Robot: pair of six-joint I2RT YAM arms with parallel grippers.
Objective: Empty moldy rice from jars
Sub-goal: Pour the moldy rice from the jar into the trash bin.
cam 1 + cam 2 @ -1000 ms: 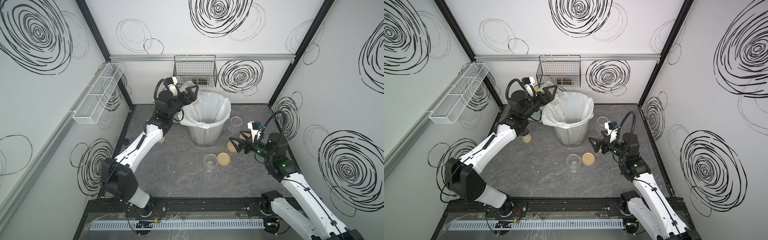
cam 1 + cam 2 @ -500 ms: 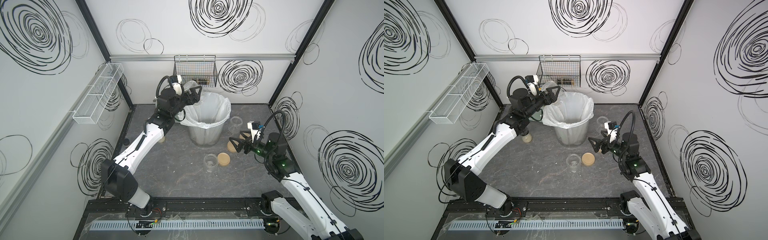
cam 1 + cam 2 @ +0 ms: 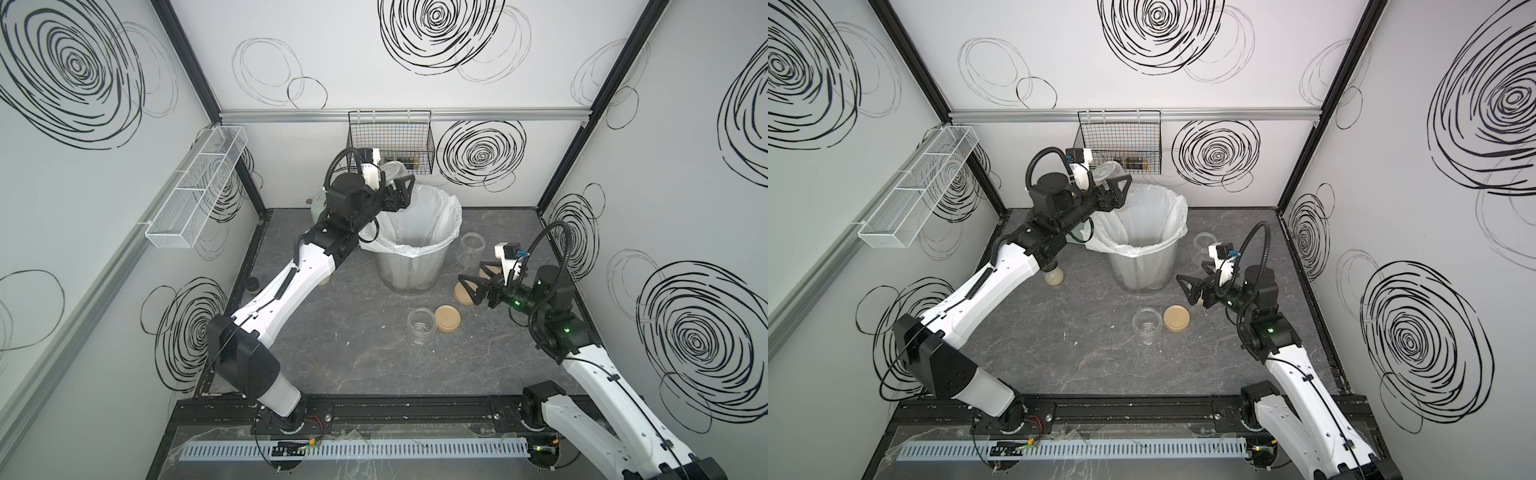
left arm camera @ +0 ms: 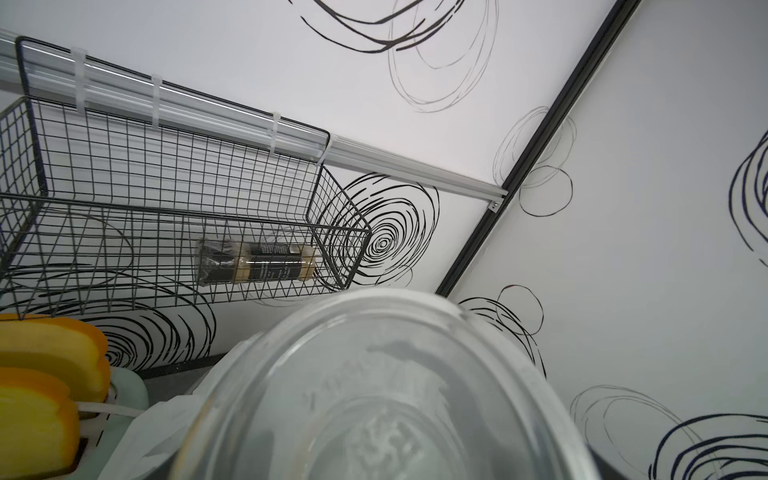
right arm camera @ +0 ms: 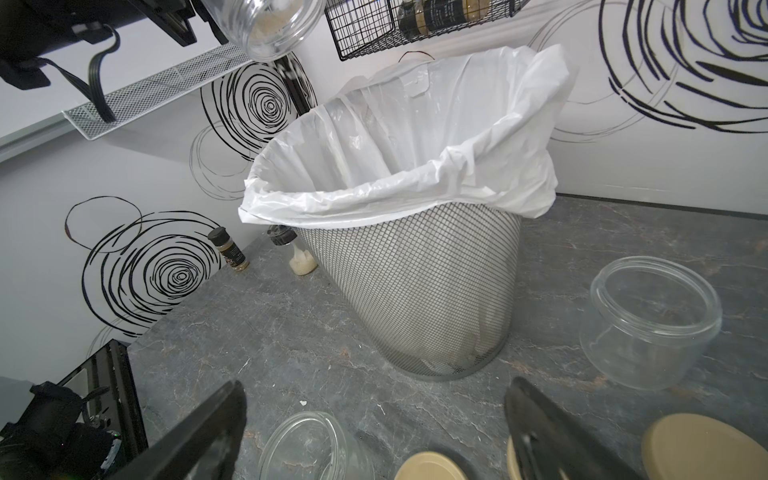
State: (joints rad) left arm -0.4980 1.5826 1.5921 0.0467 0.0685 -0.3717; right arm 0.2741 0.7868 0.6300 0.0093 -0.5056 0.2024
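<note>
Holding a clear glass wide-mouth jar (image 3: 390,169) aloft, the left gripper (image 3: 395,183) is clamped on its sides. The jar is tilted with its mouth angled downward, high beside the rim of the silver mesh trash bin with white plastic liner (image 3: 415,266), on the left arm's side; cannot tell whether the mouth is over the opening. A small patch of beige moldy rice (image 5: 268,25) clings inside the jar in the right wrist view; in the left wrist view the jar (image 4: 395,395) fills the lower frame and the fingers are hidden. The right gripper (image 3: 471,275) has its jaws wide apart with nothing between them, well above the grey marbled tabletop (image 3: 353,353), right of the bin. Two flat round tan lids (image 3: 463,293) lie under it, and a third tan lid (image 3: 447,318) lies beside an upright empty clear jar (image 3: 422,330) in front of the bin. Another empty clear jar (image 3: 471,248) stands just right of the bin. A small black-capped bottle with pale contents (image 5: 297,257) and a small dark spice shaker (image 5: 230,251) stand left of the bin. A black wire basket (image 4: 166,174) on the back wall holds a dark-labelled bottle (image 4: 253,266) lying on its side.
</note>
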